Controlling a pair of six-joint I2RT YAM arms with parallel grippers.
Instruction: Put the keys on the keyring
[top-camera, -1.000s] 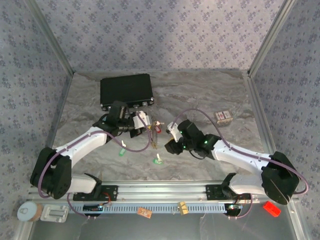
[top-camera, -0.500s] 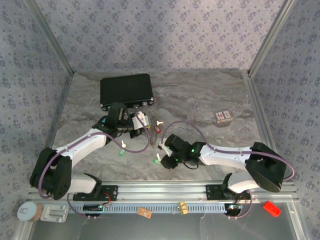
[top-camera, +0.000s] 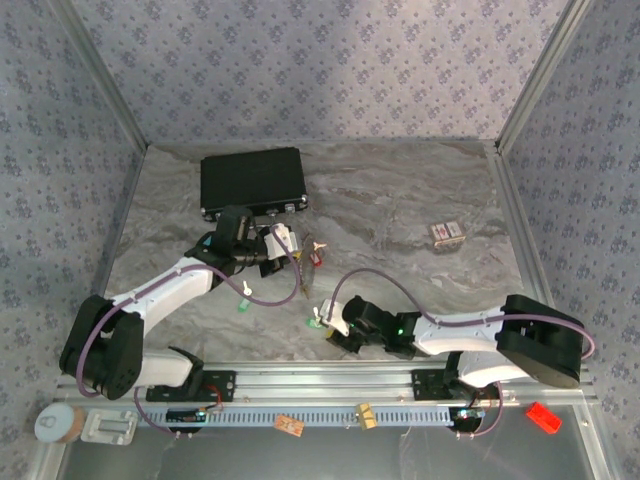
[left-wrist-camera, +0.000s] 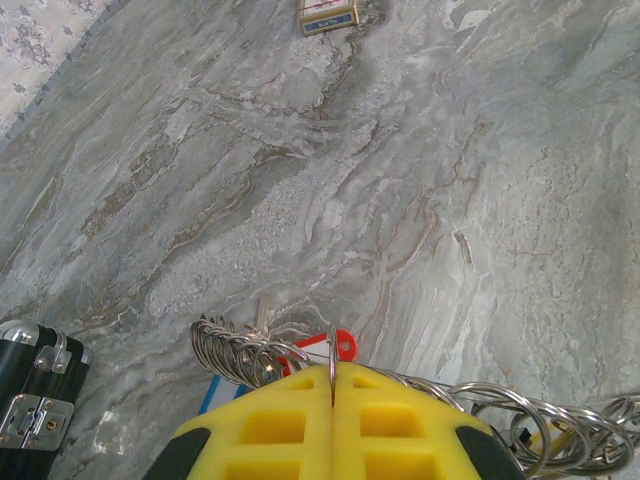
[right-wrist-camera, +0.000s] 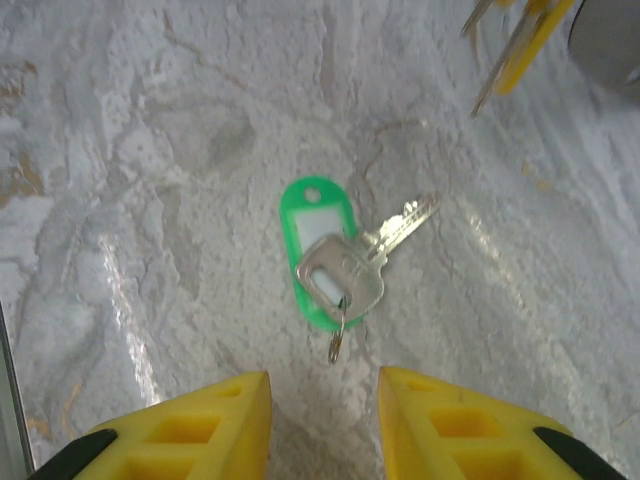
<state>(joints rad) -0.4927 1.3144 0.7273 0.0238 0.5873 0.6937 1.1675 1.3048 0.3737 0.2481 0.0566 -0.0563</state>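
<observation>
Two green-tagged keys (top-camera: 243, 301) (top-camera: 316, 321) lie loose on the table (top-camera: 400, 200), one to the left and one nearer the middle. Seen close in the right wrist view, the nearer one is one green tag (right-wrist-camera: 318, 250) with one silver key (right-wrist-camera: 372, 252). There is one keyring (left-wrist-camera: 240, 350), a bundle of wire loops too many to count, with one red tag (left-wrist-camera: 343, 345). One black case (top-camera: 251, 182) sits far left and one small box (top-camera: 446, 233) far right. There are two arms, left (top-camera: 170, 280) and right (top-camera: 460, 330).
</observation>
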